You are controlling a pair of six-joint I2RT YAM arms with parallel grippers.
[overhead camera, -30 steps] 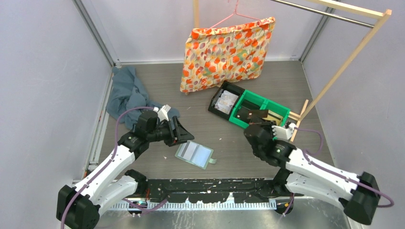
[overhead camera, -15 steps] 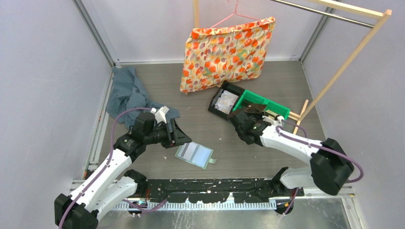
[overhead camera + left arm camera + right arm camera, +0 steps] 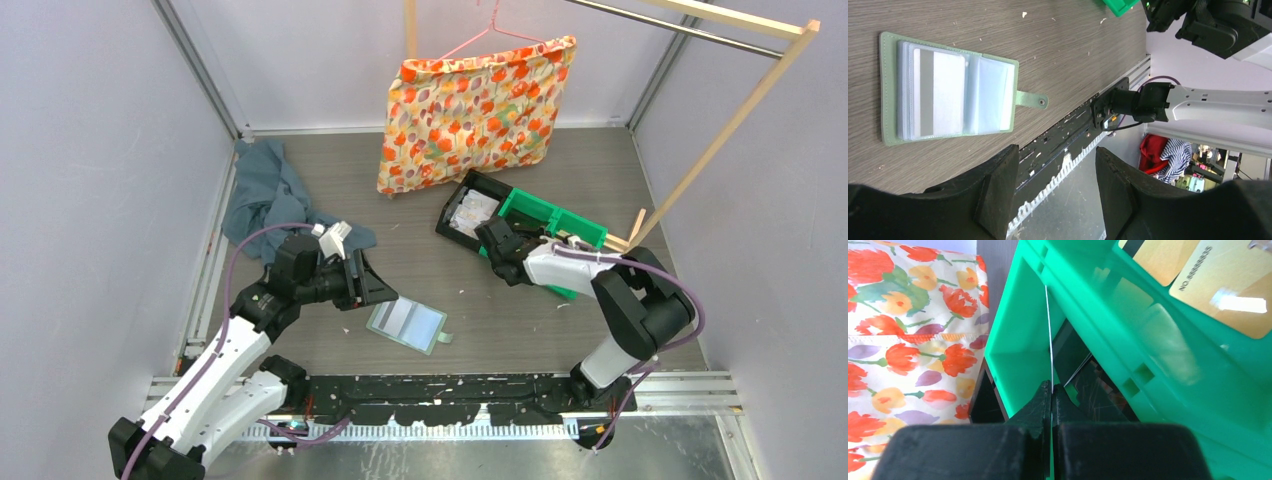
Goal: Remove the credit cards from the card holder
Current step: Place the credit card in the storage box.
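Observation:
The pale green card holder (image 3: 405, 322) lies open on the table, and in the left wrist view (image 3: 890, 90) a whitish credit card (image 3: 945, 92) with a grey stripe shows in its clear pocket. My left gripper (image 3: 374, 288) is open and empty just left of the holder, its jaws wide apart (image 3: 1055, 152). My right gripper (image 3: 493, 238) is shut on a thin credit card (image 3: 1050, 330), seen edge-on, held over a compartment of the green bin (image 3: 1018, 335).
The green bin (image 3: 572, 226) holds gold cards (image 3: 1228, 285), with a black tray (image 3: 448, 208) against its left end. A floral cloth (image 3: 470, 110) hangs at the back, a blue-grey cloth (image 3: 262, 195) lies far left, and a wooden rack (image 3: 720, 140) stands right.
My right arm has come down lower at the green bin, with the gripper shut. My left gripper has shifted slightly, staying open beside the holder.

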